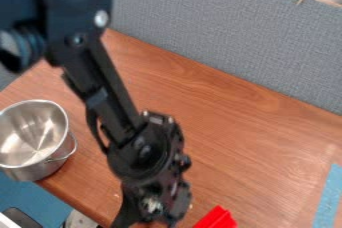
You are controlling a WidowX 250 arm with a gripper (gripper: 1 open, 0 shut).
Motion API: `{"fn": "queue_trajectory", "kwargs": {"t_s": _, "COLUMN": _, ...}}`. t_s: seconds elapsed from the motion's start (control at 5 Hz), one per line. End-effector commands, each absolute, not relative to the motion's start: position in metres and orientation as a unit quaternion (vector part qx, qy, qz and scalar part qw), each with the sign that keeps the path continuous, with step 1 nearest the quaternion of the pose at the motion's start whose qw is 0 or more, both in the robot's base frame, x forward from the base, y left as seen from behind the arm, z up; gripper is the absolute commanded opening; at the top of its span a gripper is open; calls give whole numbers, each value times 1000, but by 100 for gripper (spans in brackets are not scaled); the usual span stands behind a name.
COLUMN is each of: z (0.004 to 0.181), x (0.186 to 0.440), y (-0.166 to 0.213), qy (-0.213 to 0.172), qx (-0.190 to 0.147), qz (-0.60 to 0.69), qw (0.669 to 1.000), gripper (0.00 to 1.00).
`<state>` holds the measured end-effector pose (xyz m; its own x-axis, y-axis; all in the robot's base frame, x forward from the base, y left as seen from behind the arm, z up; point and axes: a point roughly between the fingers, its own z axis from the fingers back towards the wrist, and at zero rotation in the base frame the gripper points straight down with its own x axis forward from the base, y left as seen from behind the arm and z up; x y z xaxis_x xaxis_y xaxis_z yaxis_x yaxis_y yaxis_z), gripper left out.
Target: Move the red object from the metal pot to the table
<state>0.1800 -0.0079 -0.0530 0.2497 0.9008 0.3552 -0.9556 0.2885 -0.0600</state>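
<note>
Round shiny steel pot (32, 142): empty | bright red flat bar (214, 217): on reddish-brown wood surface (227, 102), near edge | black claw (150, 210): beside bar, jaw state indeterminable | transfer outstanding

A black robot arm (100, 82) made of slim, matte segments joined by chunky round joints. A blue-tinted blurred section sits near the top. Its gripper (150, 210) end is a bulky black housing with small silvery screws and dark cables looping around it.
</note>
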Motion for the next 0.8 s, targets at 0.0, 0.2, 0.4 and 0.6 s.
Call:
{"fn": "queue_trajectory", "kwargs": {"t_s": 0.0, "z": -51, "x": 203, "y": 13, "qy": -168, "qx": 81, "qz": 617, "qw": 764, "gripper": 100}}
{"fn": "queue_trajectory", "kwargs": {"t_s": 0.2, "z": -54, "x": 224, "y": 26, "qy": -171, "qx": 89, "qz": 648, "qw": 737, "gripper": 100}}
{"fn": "queue_trajectory", "kwargs": {"t_s": 0.4, "z": -30, "x": 235, "y": 18, "qy": -179, "qx": 83, "qz": 675, "qw": 711, "gripper": 100}}
{"fn": "queue_trajectory", "kwargs": {"t_s": 0.6, "z": 1, "x": 242, "y": 16, "qy": -188, "qx": 63, "qz": 724, "qw": 661, "gripper": 100}}
